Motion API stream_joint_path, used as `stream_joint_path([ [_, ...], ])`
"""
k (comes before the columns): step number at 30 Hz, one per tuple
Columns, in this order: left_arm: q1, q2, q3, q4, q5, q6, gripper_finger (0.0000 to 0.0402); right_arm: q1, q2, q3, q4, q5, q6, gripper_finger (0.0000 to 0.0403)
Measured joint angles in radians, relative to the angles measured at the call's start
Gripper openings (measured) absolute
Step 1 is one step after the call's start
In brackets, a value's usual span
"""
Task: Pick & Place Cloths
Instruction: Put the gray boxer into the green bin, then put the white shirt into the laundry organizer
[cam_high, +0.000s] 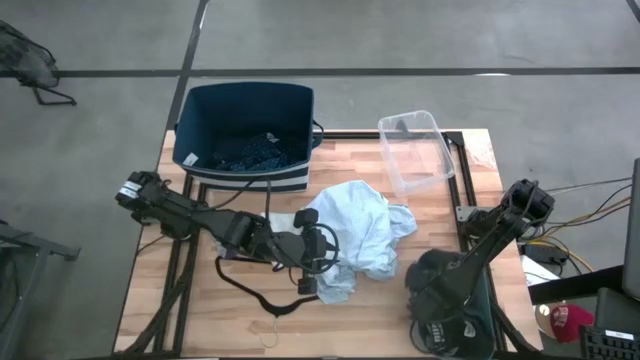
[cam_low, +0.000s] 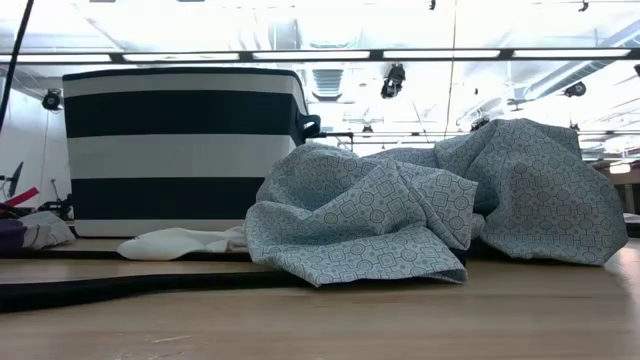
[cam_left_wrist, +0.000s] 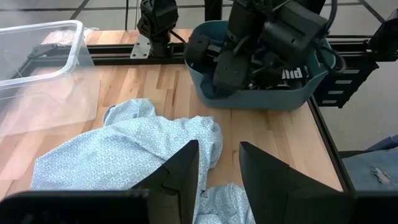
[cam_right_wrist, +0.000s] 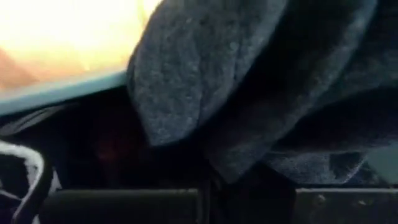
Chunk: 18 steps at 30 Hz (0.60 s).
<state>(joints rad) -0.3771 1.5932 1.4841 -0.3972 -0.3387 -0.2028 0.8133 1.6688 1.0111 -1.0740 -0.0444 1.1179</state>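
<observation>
High view: wooden table over grey floor; left tool fingers apart above pale-blue shirt.

Pale-blue patterned shirt, crumpled in loose folds, just in front of striped bin. Navy white-dotted piece bunched inside bin. Small white piece flat against bin's base.

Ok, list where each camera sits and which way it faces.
High: overhead, straight down on the table; both arms, left pincer over the pale-blue shirt.
Low: table height, level across; shirt, striped bin; no arm.
Left wrist: past its open fingers toward the shirt.
Right wrist: buried in dark cloth.
High, low and left wrist share the shirt.
</observation>
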Motion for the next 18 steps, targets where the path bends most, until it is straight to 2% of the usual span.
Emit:
stream_joint_path([
  [11,0.0,0.0,0.0,0.0,0.0,0.0,0.0122,0.0,0.0,0.159,-0.082,0.045,-0.024,0.0073],
  [18,-0.001,-0.001,-0.021,0.002,0.001,-0.01,0.0122,0.0,0.001,0.258,-0.26,0.172,0.022,0.0122],
])
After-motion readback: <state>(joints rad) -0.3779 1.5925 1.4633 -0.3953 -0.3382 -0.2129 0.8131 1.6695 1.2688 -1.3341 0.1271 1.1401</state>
